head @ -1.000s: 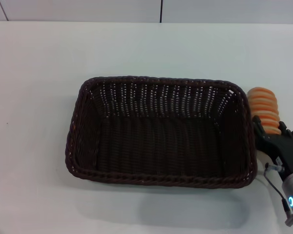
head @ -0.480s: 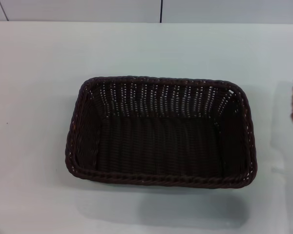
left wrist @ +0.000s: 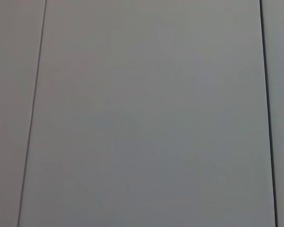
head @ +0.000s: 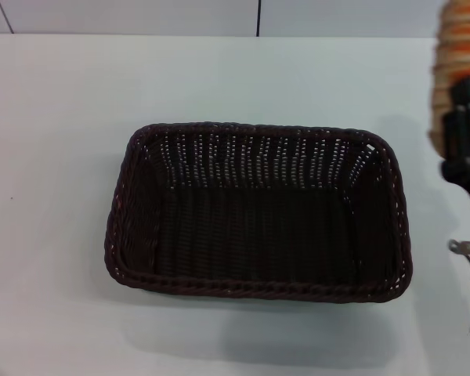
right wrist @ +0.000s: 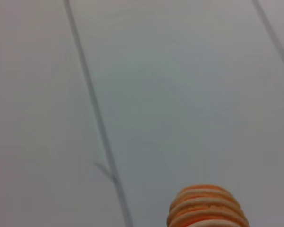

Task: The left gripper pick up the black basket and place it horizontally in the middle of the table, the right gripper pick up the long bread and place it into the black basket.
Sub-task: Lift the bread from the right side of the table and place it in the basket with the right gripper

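I'm holding the bread (head: pixel 457 70) clamped in my right tool (head: pixel 462 117), raised at the tabletop's (head: pixel 55 117) right edge — high enough to clear the basket (head: pixel 258 215) rim. Basket's sitting mid-tabletop, lengthwise, empty. Left tool's out of view.

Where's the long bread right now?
In the head view, the long bread is held up by the right end effector at the far right, beyond the black basket's right end.
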{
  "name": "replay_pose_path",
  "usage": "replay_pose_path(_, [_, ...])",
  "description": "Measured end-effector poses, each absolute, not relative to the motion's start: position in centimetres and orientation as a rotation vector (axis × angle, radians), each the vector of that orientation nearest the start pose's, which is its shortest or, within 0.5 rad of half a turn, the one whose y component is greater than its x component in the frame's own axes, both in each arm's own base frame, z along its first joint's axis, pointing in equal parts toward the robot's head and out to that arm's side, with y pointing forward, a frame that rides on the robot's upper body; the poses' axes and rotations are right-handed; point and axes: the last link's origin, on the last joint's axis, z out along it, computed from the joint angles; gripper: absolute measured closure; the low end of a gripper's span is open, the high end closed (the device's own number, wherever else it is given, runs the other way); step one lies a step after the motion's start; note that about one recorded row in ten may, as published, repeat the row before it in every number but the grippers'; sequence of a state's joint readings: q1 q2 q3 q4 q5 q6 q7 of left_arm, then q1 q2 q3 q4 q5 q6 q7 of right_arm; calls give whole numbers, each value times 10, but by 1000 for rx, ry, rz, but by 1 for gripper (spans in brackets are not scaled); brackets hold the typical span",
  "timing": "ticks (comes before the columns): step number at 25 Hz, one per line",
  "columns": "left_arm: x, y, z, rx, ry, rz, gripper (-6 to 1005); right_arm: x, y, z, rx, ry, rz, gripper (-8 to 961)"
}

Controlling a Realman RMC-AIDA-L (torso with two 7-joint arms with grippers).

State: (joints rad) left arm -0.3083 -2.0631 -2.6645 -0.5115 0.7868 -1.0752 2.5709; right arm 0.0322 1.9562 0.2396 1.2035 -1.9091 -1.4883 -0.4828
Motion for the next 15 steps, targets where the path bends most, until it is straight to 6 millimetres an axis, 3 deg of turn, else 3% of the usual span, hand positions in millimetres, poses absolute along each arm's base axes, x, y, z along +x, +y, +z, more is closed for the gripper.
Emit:
replay_pose_path(4, [-396, 313, 157, -1197, -490, -671, 180, 177, 198, -57, -1565, 569, 1148, 523])
replay_pose_path(15, [-395, 312, 158, -1196, -483, -672, 180, 164, 207, -82, -1854, 506, 1108, 583])
